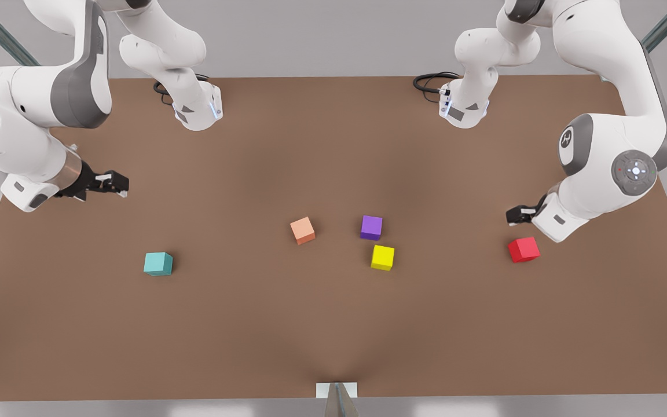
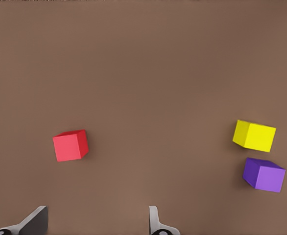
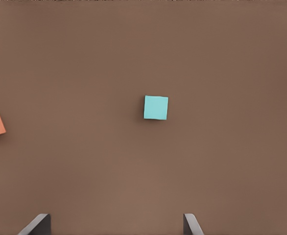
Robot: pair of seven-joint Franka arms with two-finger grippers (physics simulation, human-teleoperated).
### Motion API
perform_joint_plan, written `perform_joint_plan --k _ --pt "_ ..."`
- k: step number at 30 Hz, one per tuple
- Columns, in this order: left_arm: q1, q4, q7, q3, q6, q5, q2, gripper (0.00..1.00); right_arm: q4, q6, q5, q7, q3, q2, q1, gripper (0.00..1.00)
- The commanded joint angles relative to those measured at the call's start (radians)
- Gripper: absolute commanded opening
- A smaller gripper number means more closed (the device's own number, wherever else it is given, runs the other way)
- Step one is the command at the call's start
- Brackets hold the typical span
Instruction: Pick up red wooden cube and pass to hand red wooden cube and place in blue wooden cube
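Blue wooden cube point(image 1: 158, 263) and red wooden cube point(image 1: 523, 249) lie well apart.

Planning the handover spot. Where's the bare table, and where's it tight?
Bare: the stretch between the teal cube and salmon cube, and the whole near strip of table. Tight: purple cube and yellow cube sit close together. The left gripper hovers by the red cube; right gripper waits.

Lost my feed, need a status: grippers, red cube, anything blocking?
Left gripper open, hovering by the red cube. Right gripper open, waiting above the blue cube. Red cube on table, untouched. Nothing blocking it.
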Motion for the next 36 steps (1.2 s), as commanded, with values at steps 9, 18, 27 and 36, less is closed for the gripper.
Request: perform_joint_plan --k 9,18,27,36 --pt "0.089 -0.072 -0.021 0.104 0.418 -0.014 0.263 1.0 -0.009 0.034 0.002 -0.018 0.0 0.007 0.001 1.0" --pt "0.104 -0.331 0.304 0.162 0.624 -0.085 0.257 1.0 -0.015 0.04 0.002 -0.018 0.001 0.01 0.002 1.0" --pt "0.112 -0.411 0.336 0.17 0.686 -0.08 0.28 1.0 -0.029 0.042 0.004 -0.018 0.006 0.013 0.009 1.0" --pt "0.114 -0.411 0.336 0.17 0.732 -0.074 0.365 1.0 -0.043 0.042 0.005 -0.022 0.006 0.013 0.007 1.0"
